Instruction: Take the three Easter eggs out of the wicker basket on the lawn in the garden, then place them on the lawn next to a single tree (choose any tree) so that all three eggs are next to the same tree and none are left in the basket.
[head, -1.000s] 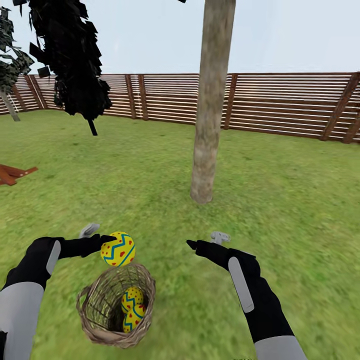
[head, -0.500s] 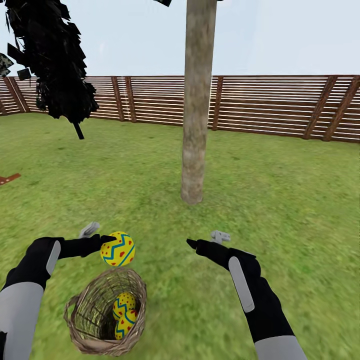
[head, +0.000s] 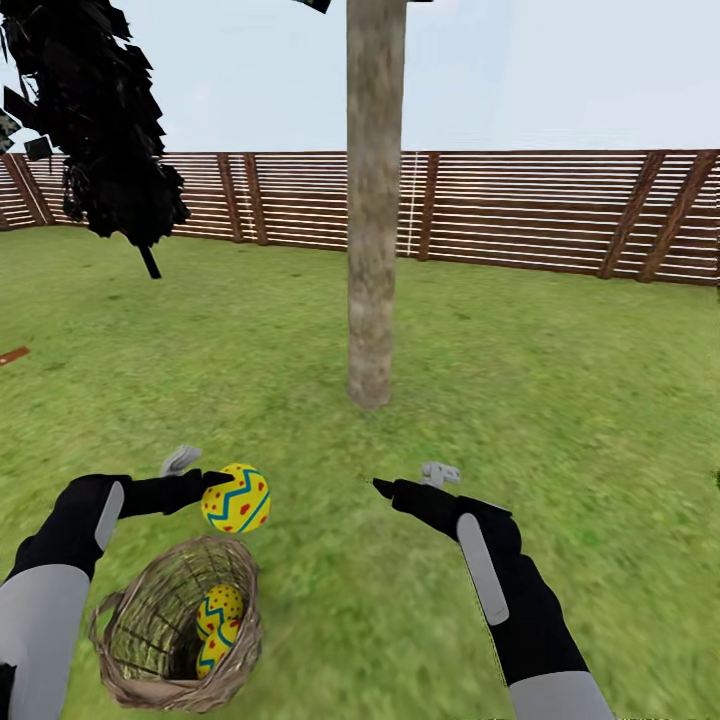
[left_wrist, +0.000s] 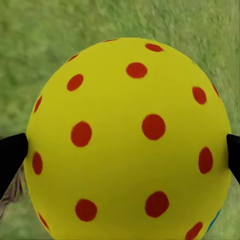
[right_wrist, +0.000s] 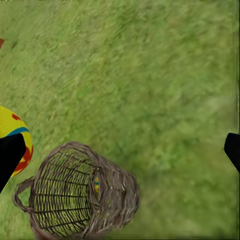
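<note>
My left gripper (head: 215, 482) pinches one Easter egg (head: 236, 498) above the wicker basket (head: 150, 640), which sits on the lawn (head: 560, 400) with two eggs (head: 215, 625) inside. My right gripper (head: 385, 488) hangs spread and empty. The tree (head: 372, 250) stands ahead, before the fence (head: 540, 210).

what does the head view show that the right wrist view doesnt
Head view alone: the tree trunk, the fence, sky, both arms, and two eggs inside the wicker basket.

Right wrist view alone: the basket from its outer side, with a thin yellow sliver of egg through the weave.

Both: the lawn, the basket, and the egg held in the left pincer. The right pincer is open and empty.
</note>
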